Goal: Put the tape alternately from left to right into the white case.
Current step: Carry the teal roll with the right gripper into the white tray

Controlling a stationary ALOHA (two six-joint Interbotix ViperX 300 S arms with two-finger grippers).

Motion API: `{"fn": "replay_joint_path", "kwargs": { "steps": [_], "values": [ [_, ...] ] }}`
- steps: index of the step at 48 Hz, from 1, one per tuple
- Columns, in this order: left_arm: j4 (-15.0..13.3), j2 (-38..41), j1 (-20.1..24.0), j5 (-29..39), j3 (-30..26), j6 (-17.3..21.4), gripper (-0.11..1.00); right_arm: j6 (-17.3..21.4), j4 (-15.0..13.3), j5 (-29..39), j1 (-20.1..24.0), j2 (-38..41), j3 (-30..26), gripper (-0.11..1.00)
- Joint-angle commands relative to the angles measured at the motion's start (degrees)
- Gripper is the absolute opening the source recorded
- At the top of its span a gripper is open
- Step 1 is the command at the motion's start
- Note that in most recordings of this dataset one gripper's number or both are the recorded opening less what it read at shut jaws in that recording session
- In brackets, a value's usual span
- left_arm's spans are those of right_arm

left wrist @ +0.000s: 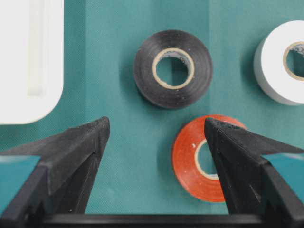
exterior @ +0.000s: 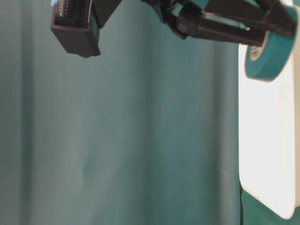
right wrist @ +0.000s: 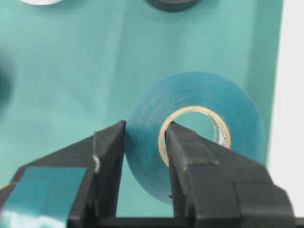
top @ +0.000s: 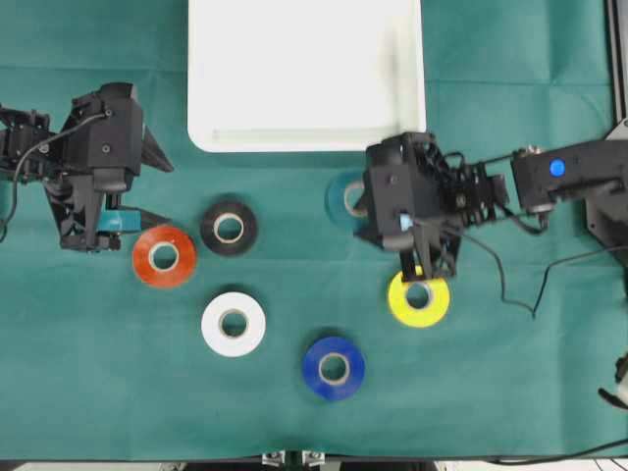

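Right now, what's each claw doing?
Left claw: open, empty.
Right claw: closed on the teal tape roll, one finger through its core.

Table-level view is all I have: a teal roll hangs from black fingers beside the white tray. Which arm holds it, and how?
Observer: The right gripper, shut on the teal roll: one finger through the core, one outside the wall.
Operator: And the other arm?
Observer: The left gripper is open, one finger over the edge of the red roll.
Operator: Anything in the case?
Observer: From overhead, no roll shows in the white case.
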Motion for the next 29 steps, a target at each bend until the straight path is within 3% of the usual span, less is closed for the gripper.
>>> {"fn": "replay_joint_path", "kwargs": {
  "steps": [1,15,29],
  "values": [
    [-0.09,-0.26,-0.35,-0.35,-0.62,0.09,0.88,0.09,-1.41,-0.35,-2.64,-1.32,-0.97,0.26],
    [-0.09,-0.26,-0.26,-0.44,-0.53,-0.09,0.88,0.00,-4.83,-0.44,-12.48,-1.32,-1.14,0.26],
    [-0.09,-0.26,-0.35,-0.62,-0.62,0.00,0.88,0.00,-9.23,-1.93,-19.07,0.79,-0.97,0.26]
  ]
}}
